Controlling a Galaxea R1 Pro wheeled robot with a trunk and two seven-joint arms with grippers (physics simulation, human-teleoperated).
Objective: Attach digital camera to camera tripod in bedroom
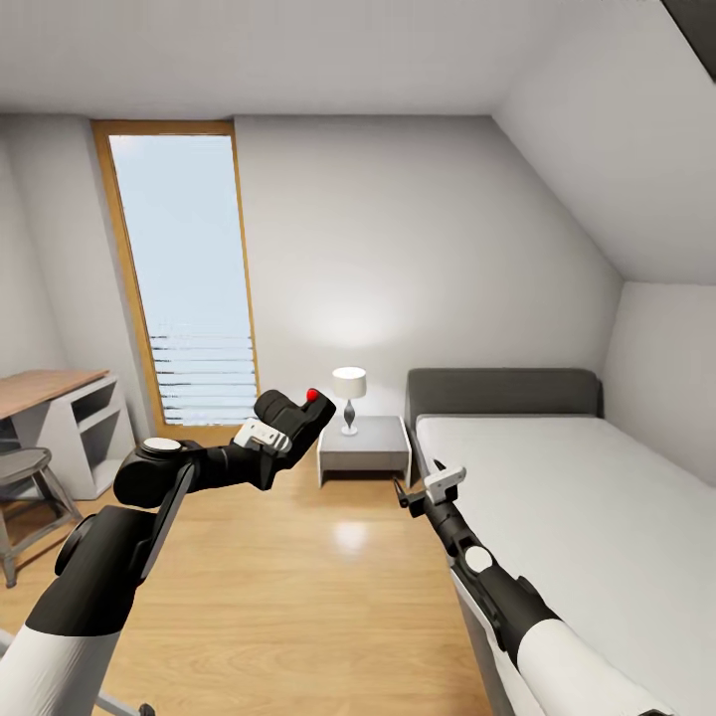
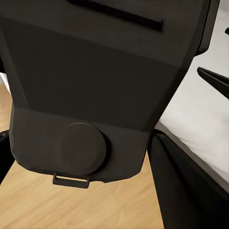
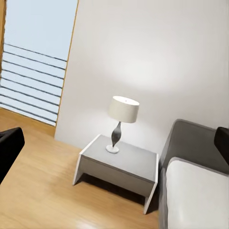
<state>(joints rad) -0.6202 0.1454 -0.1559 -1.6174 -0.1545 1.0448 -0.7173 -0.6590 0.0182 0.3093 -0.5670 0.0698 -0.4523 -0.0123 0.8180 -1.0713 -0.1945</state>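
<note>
Left gripper [image 1: 288, 423] clamped around digital camera [image 1: 298, 410]; rigid, light, likely fragile, best held by body. Right gripper [image 1: 423, 492]: spread unclear.

No text, label, brand, number or sign could be read anywhere. The digital camera [image 1: 295, 413] showed a plain black body with a red button but no lettering, and its dark underside in the left wrist view was unmarked. The walls, nightstand [image 3: 118, 167] and lamp [image 3: 122, 119] were likewise blank.
</note>
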